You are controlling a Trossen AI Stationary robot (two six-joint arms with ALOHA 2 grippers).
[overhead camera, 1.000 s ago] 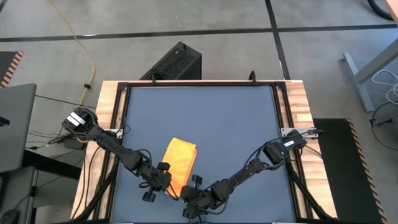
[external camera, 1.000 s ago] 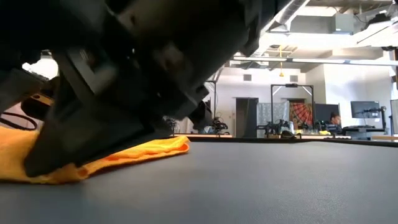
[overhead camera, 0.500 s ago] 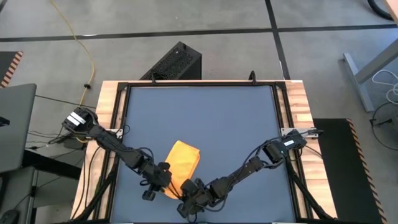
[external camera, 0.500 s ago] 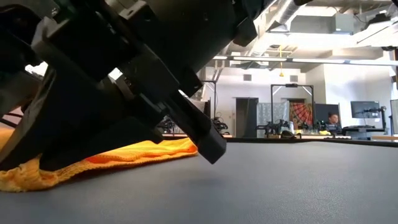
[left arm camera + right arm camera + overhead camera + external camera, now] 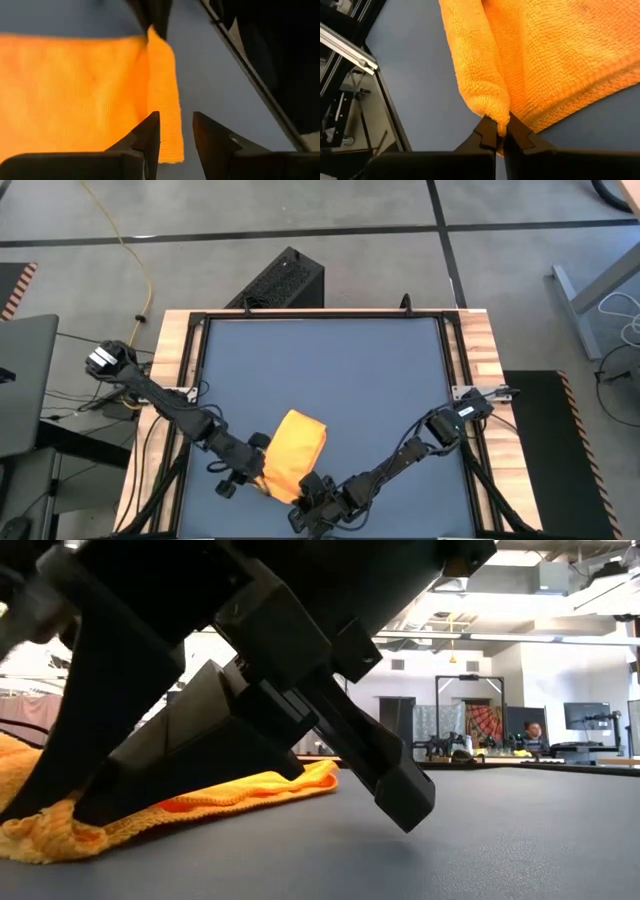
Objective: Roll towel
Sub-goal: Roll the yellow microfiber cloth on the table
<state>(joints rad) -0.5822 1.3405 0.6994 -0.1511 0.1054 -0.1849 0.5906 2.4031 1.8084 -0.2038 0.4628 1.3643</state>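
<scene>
While the towel (image 5: 292, 455) lies folded near the front edge of the blue-grey surface (image 5: 330, 370), the right gripper (image 5: 501, 134) pinches its fold with jaws closed; the left gripper (image 5: 176, 135) hovers over its edge, jaws parted, holding nothing.

Table (image 5: 330, 360): a blue-grey flat top in a black frame, with light wooden boards along the left and right sides.
Towel (image 5: 293, 455): yellow-orange cloth, it lies directly on the top near the front edge, a little left of the middle, partly folded over itself.
Towel surface: soft, with a knitted texture, and one side is doubled into a thick fold.
</scene>
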